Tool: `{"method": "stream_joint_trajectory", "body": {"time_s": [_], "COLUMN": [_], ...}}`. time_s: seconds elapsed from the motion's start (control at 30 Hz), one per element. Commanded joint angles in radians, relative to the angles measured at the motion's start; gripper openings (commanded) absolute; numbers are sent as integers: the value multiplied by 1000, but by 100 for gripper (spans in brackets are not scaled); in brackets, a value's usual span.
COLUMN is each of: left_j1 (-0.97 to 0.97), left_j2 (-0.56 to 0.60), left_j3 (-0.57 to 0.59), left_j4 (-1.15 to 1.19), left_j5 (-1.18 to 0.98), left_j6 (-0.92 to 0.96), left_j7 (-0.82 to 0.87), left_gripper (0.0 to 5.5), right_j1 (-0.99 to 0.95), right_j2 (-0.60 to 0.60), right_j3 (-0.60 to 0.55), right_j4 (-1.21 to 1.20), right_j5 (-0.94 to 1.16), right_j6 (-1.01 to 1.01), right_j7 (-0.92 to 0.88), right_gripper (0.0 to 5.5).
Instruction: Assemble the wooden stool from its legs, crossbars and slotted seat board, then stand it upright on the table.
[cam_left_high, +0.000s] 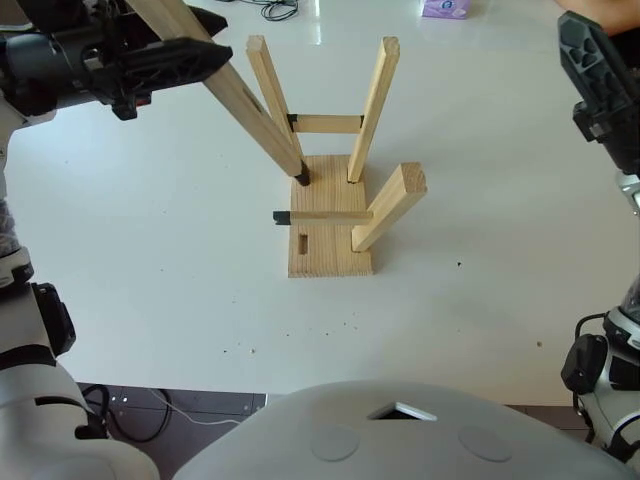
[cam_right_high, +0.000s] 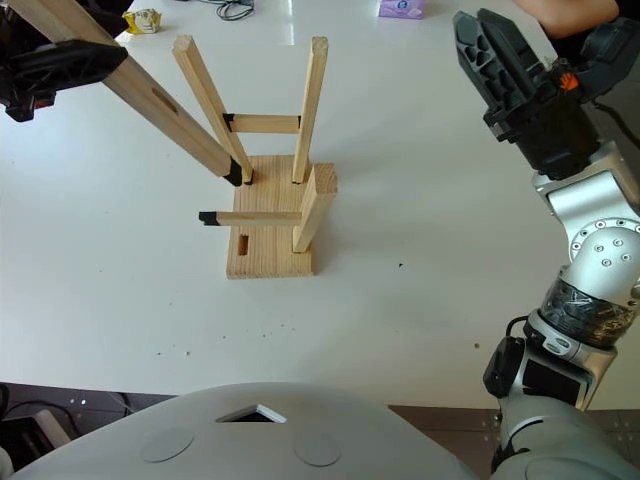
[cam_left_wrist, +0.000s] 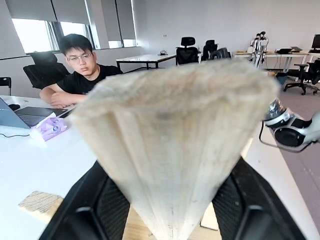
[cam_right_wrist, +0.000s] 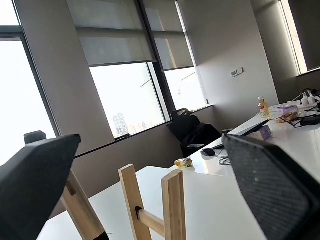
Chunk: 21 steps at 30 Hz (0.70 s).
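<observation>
- The seat board (cam_left_high: 330, 258) lies flat near the middle of the table (cam_left_high: 150, 260) with its slotted face up. The stool is being built upside down, so the legs can be pressed down into the board.
- The left gripper (cam_left_high: 200, 55) is clamped around the held leg (cam_left_high: 250, 105) near its upper part.
- That leg slants down toward the board. Its dark-tipped lower end sits by the foot of the far-left leg (cam_left_high: 272, 100), not over the empty slot (cam_left_high: 303, 241) in the near-left corner. I judge that slot to be where it belongs.
- The near crossbar (cam_left_high: 325, 215) sticks out sideways from the near-right leg (cam_left_high: 392, 205). Its dark free end reaches to the board's left edge, close to the empty slot. It seems meant for the notch cut in the held leg's side.
- The far crossbar (cam_left_high: 327, 124) joins the far-left leg to the far-right leg (cam_left_high: 372, 110), which likely keeps that pair steady and upright.
- The right gripper (cam_right_high: 480, 40) hangs raised, well to the right of the stool, with its fingers spread apart and holding nothing. It looks free to steady the board or the near-right leg when the last leg goes in.
- Count: four legs, three planted in the board and one held.
- Count: two crossbars, one seat board, and one unfilled slot in sight.
</observation>
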Motion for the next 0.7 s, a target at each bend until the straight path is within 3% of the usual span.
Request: {"method": "stream_joint_trajectory", "body": {"time_s": [0.03,0.27,0.7], "left_j1": [129,338,541], "left_j2": [24,-5,-136], "left_j3": [27,127,180], "left_j4": [-61,-239,-421], "left_j5": [61,31,2], "left_j6": [-38,-11,-31], "left_j7": [-37,16,133], "left_gripper": [205,205,205], "right_j1": [-17,-43,-180], "right_j2": [-8,-59,-79], "right_j3": [27,27,95], "right_j4": [21,91,226], "right_j5": [-26,-54,-124], "right_j6": [-6,1,1], "right_j7": [0,40,102], "right_gripper": [521,521,521]}}
